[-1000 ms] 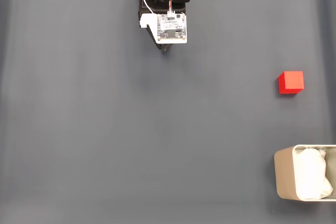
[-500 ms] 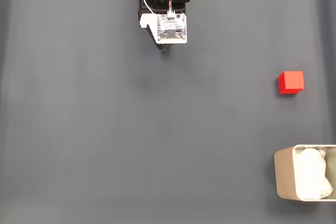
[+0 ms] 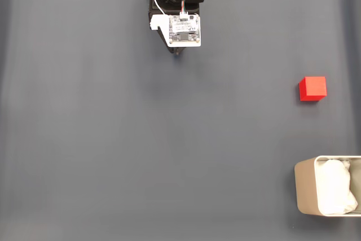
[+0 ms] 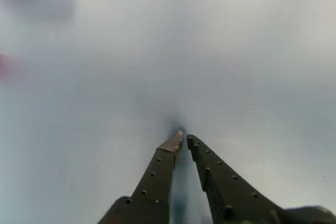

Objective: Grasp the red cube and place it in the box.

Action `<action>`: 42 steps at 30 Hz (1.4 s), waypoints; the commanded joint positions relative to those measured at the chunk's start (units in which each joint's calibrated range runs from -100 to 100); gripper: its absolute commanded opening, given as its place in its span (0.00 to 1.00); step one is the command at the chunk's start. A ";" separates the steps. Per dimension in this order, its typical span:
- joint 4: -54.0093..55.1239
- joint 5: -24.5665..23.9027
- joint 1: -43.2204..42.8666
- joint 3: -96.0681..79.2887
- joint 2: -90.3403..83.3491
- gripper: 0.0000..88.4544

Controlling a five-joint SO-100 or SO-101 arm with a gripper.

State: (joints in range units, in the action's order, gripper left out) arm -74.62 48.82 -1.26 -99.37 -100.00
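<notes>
Gripper (image 4: pixel 184 139) nearly closed, tips almost touching, nothing held, low over grey mat (image 3: pixel 113 139). Red cube (image 3: pixel 312 88) sat well apart, right side in fixed view. Box (image 3: pixel 304 193) beyond, lower right corner. Risk: closed jaws could knock cube away unless opened before reaching.

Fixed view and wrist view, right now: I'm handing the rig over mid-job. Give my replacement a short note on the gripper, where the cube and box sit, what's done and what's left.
Gripper: fingertips nearly together, nothing between them, low over the bare grey mat. In the fixed view the arm sits at the top centre.
Small bright red cube: on the mat at the right side of the fixed view, untouched, well away from the arm.
Beige rounded-corner box with white padding: bottom right corner of the fixed view, below the cube and apart from it, cut off by the picture's edge.
Done: nothing.
Left: reach to the cube, grasp it, carry it to the box, release.
</notes>
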 commanded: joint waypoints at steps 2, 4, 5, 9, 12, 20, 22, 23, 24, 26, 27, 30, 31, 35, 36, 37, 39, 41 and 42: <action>-1.28 0.00 0.34 -0.45 0.00 0.00; -1.28 0.00 0.34 -0.45 0.00 0.00; -1.28 0.00 0.34 -0.45 0.00 0.00; -1.28 0.00 0.34 -0.45 0.00 0.00; -1.28 0.00 0.34 -0.45 0.00 0.00; -1.28 0.00 0.34 -0.45 0.00 0.00; -1.28 0.00 0.34 -0.45 0.00 0.00; -1.28 0.00 0.34 -0.45 0.00 0.00; -1.28 0.00 0.34 -0.45 0.00 0.00; -1.28 0.00 0.34 -0.45 0.00 0.00; -1.28 0.00 0.34 -0.45 0.00 0.00; -1.28 0.59 -0.16 -0.45 0.00 0.00; -1.28 0.63 -0.59 -0.45 0.00 0.00; -1.28 0.20 -1.72 -0.45 0.00 0.00; -1.28 -0.20 -1.65 -0.45 0.00 0.00; -1.28 0.05 -1.72 -0.45 0.00 0.00; -1.28 0.10 -1.65 -0.45 0.00 0.00; -0.30 -0.24 -1.65 -0.45 0.00 0.00; 1.75 -1.32 -1.51 -0.45 0.00 0.00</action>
State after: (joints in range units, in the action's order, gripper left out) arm -74.54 48.82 -2.60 -99.37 -100.00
